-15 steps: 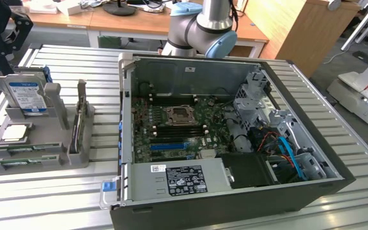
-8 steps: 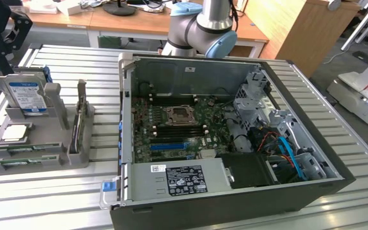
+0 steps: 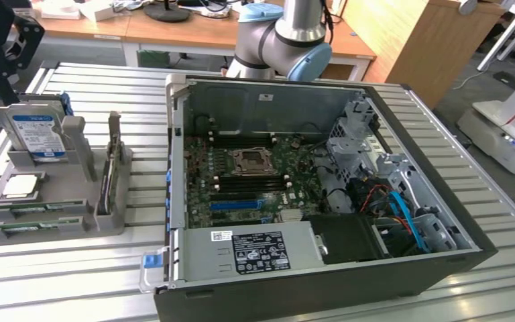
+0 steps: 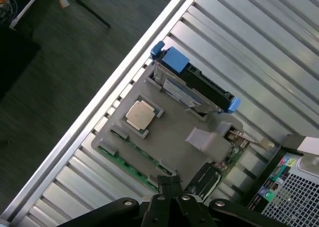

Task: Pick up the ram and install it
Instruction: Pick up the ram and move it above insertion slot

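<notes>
A ribbed metal table carries the work, with wooden desks behind it. The ram stands on its long edge in the front slot of a grey holder at the exterior view's left, in the lower half of the frame. A second green stick rests in the slot just behind it. The same holder carries a square silver CPU and an upright blue-labelled hard drive. The open computer case fills the centre and right, its motherboard exposed. In the wrist view the gripper hovers over the holder, fingers pressed together, grasping nothing.
</notes>
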Controlling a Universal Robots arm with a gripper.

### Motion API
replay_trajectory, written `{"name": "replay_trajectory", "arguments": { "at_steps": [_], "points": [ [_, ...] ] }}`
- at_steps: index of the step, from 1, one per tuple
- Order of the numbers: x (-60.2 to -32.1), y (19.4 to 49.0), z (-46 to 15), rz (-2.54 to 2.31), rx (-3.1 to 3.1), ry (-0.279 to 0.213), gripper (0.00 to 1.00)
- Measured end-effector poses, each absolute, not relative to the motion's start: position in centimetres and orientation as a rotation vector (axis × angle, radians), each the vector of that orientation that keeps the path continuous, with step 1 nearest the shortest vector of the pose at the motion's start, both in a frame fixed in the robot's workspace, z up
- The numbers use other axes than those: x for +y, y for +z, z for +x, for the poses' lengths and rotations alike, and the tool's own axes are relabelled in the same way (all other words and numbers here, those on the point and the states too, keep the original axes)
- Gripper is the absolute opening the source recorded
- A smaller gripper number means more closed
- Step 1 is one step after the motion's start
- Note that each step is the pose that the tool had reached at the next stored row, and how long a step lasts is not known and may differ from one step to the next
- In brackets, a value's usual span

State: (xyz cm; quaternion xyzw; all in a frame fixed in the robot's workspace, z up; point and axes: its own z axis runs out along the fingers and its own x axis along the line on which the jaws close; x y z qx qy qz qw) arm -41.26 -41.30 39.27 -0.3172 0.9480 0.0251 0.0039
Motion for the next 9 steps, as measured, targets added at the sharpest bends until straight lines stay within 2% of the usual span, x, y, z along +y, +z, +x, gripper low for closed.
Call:
{"name": "replay_trajectory", "arguments": {
  "at_steps": [9],
  "points": [
    [-41.3,39.27,-41.26,-1.11,2.932,0.079,0.11]
  ]
}}
